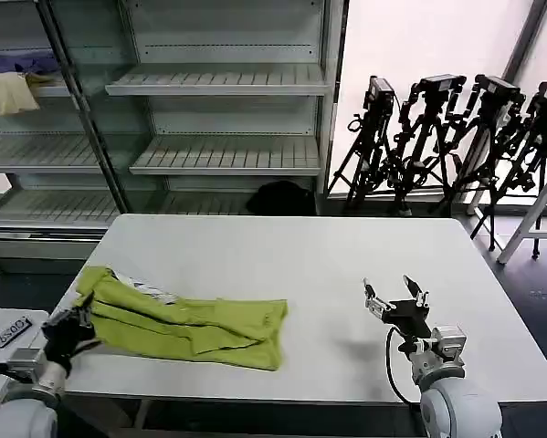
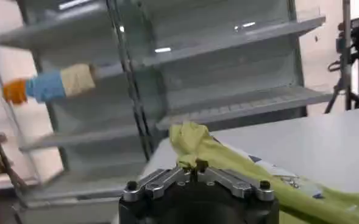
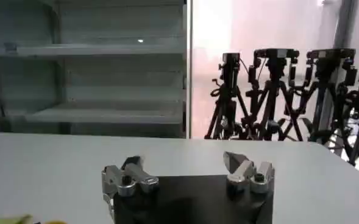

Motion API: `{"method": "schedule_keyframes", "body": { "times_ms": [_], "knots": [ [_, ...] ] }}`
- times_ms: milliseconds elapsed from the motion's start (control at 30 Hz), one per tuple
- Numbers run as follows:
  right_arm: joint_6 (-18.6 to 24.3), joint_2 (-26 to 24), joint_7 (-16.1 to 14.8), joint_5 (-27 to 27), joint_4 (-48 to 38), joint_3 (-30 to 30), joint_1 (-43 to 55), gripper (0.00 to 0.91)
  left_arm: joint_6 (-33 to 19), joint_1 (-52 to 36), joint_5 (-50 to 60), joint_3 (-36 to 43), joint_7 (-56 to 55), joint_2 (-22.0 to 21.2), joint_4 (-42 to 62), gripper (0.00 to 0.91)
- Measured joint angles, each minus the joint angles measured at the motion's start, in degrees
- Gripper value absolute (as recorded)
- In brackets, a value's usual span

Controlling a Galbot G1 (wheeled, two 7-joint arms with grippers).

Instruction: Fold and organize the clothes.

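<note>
The lime yellow-green T-shirt lies bunched into a long strip across the left front of the white table, a bit of white print showing near its left end. My left gripper sits at that left end, shut on a raised corner of the T-shirt, which stands up just past the jaws. My right gripper hovers open over the bare right front of the table, well clear of the shirt; its fingers are spread with nothing between them.
Metal shelves stand behind the table, with pale yellow and blue cloth on the left rack. Several black camera tripods line the back right. A white stand is at the far right.
</note>
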Motion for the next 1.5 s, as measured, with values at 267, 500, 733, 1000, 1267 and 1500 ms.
{"method": "schedule_keyframes", "body": {
  "times_ms": [267, 500, 733, 1000, 1267, 1500],
  "knots": [
    [0.40, -0.04, 0.03, -0.01, -0.60, 0.58, -0.44, 0.907, -1.44, 1.12, 5.54, 1.29, 3.01, 1.28, -3.79, 0.000],
    [0.59, 0.30, 0.04, -0.19, -0.93, 0.48, -0.89, 0.907, -2.00, 3.06, 11.02, 9.39, 3.65, -1.21, -9.02, 0.000],
    [0.76, 0.36, -0.15, -0.51, -1.42, 0.39, -0.84, 0.907, -1.41, 3.00, 15.50, 18.04, 4.00, -2.94, -11.09, 0.000],
    [1.06, 0.82, -0.23, -1.28, -2.07, -0.18, -0.46, 0.907, -0.25, 2.65, 18.30, 25.04, 3.82, -4.53, -11.35, 0.000],
    [1.66, 1.04, -0.31, -2.53, -2.55, -0.74, -0.16, 0.907, 1.71, 1.50, 19.15, 30.08, 2.64, -6.30, -9.71, 0.010],
    [1.91, 1.29, -0.32, -3.25, -2.74, -0.90, -0.18, 0.907, 3.20, 1.25, 19.67, 33.35, 1.12, -7.80, -8.12, 0.907]
  ]
}}
